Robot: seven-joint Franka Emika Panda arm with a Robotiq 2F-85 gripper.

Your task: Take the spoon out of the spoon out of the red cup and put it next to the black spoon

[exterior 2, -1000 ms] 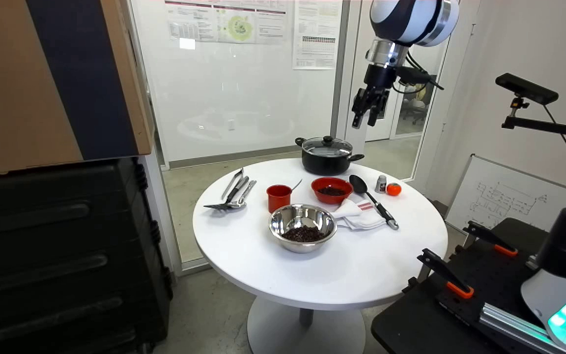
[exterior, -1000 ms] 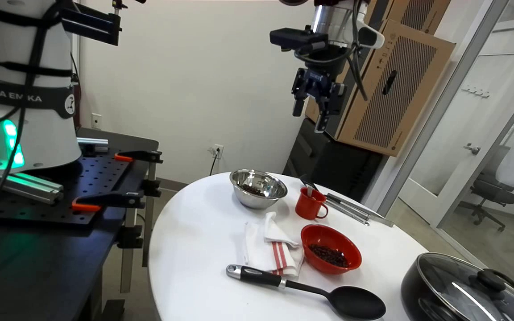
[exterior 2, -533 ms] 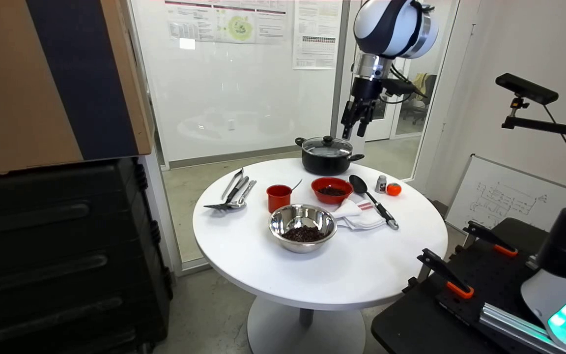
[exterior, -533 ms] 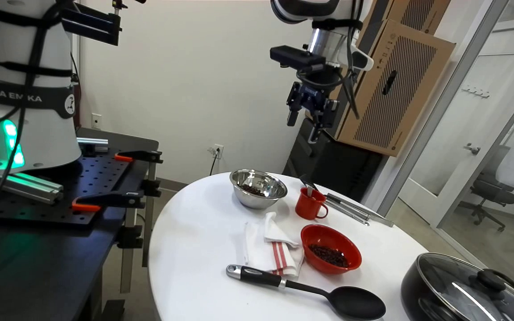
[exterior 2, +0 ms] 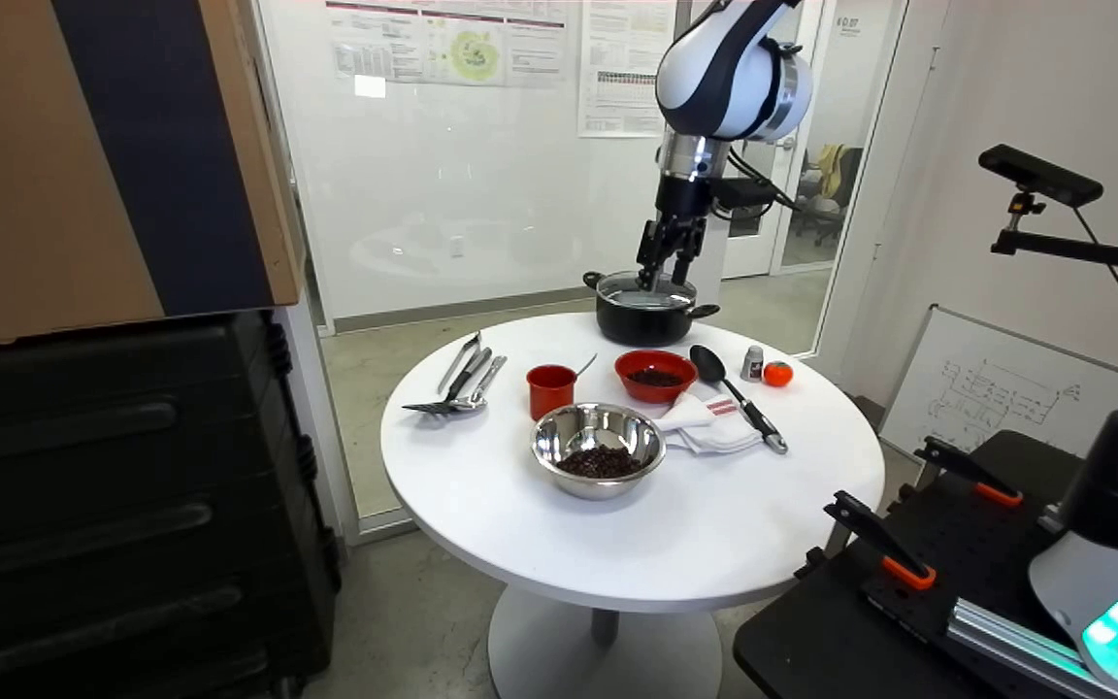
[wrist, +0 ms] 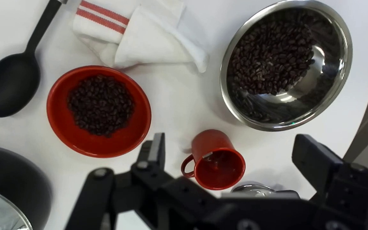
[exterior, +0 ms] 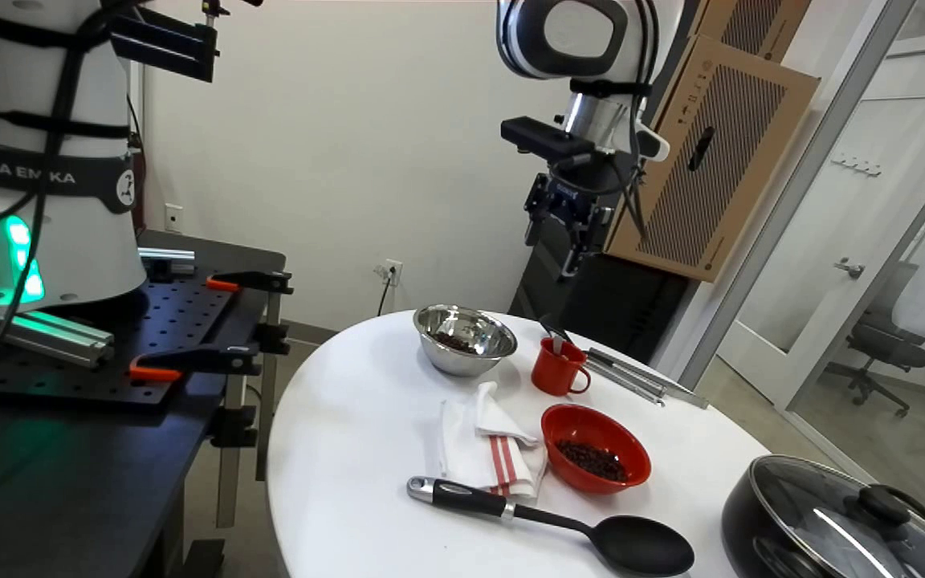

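The round white table (exterior 2: 608, 544) is pretty loaded up. The hand (wrist: 229, 149) is held above it, jaws spread wide apart. The black spoon (wrist: 11, 86) is laid down with its handle pointed at roughly 1 o'clock in the wrist view. In an exterior view the red cup (exterior 2: 551, 396) is stood upright at about 9 o'clock from it. A silver spoon (exterior 2: 586, 365) is tucked in that cup at a tilt, free end pointed between 1 and 2 o'clock, lower part hidden.

Robotics lab: in an exterior view, posters (exterior 2: 622, 68) at twelve o'clock, scrawled whiteboard (exterior 2: 991, 393) at three, robot base (exterior 2: 1107, 558) at four.
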